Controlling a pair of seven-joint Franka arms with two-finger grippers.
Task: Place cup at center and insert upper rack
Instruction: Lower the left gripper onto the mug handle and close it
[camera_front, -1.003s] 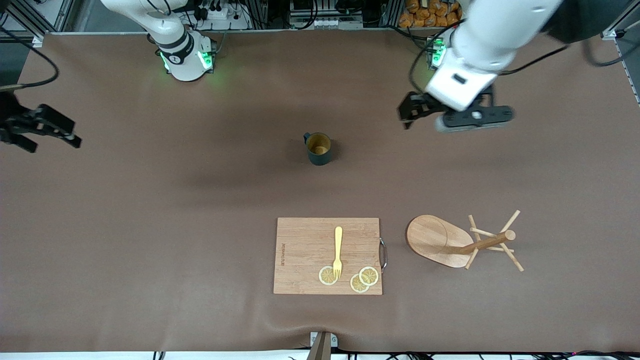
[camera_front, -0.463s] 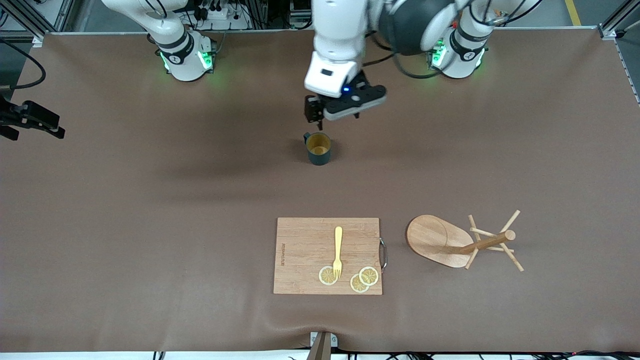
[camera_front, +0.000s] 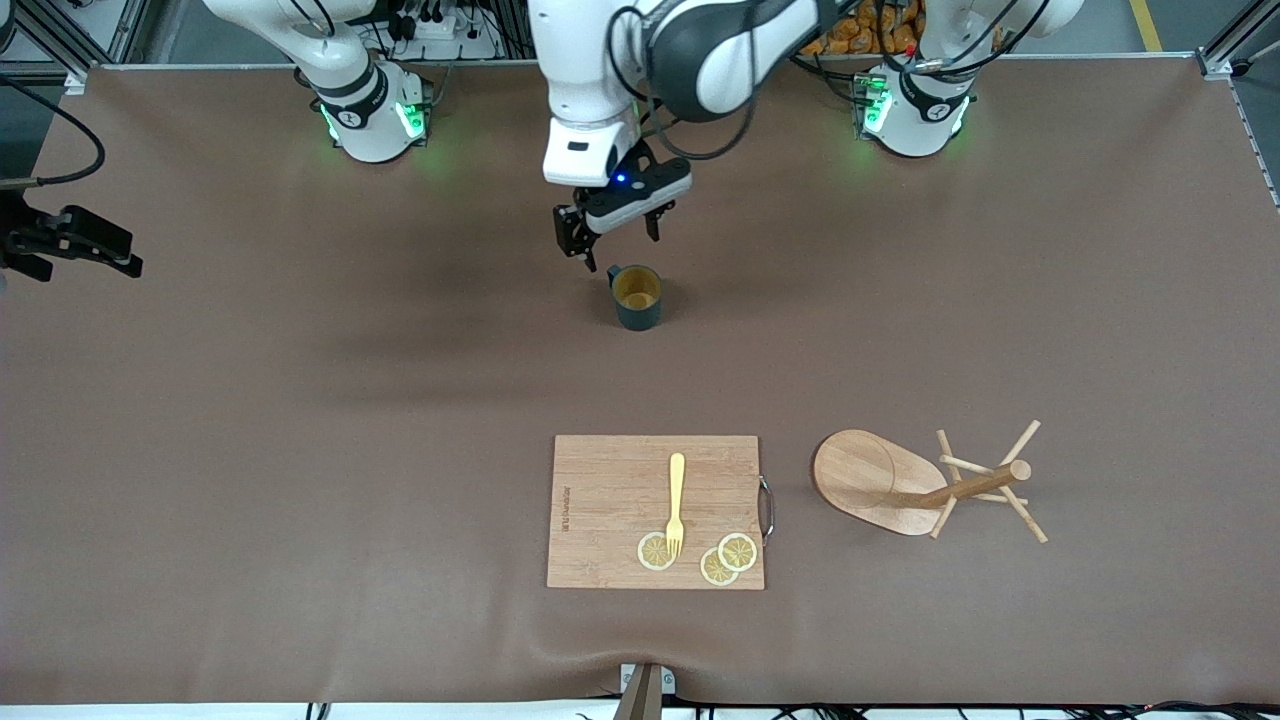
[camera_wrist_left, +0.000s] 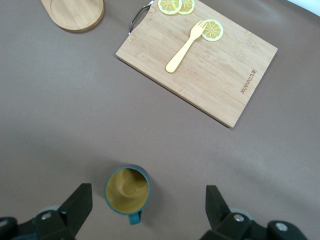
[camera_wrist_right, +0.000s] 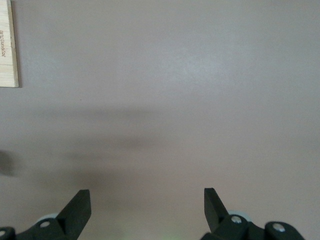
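The cup (camera_front: 637, 296), dark teal with a tan inside, stands upright near the table's middle; it also shows in the left wrist view (camera_wrist_left: 127, 190). My left gripper (camera_front: 612, 235) is open and empty and hovers over the table just beside the cup, on the robots' side; in the left wrist view (camera_wrist_left: 147, 200) the cup sits between the spread fingers, off to one side. The upper rack (camera_front: 900, 485), a wooden mug tree, stands upright toward the left arm's end, nearer the front camera. My right gripper (camera_front: 85, 255) waits open over the right arm's end of the table (camera_wrist_right: 146, 200).
A rectangular wooden cutting board (camera_front: 610, 480) lies nearer the front camera than the cup, beside the rack. It carries a yellow fork (camera_front: 676, 503) and three lemon slices (camera_front: 720, 560). The board (camera_wrist_left: 220, 85) and the rack's base (camera_wrist_left: 75, 12) show in the left wrist view.
My left arm has swung from its own end of the table to the cup and now hovers beside it. The right gripper barely shifted. The cup and rack have not moved.
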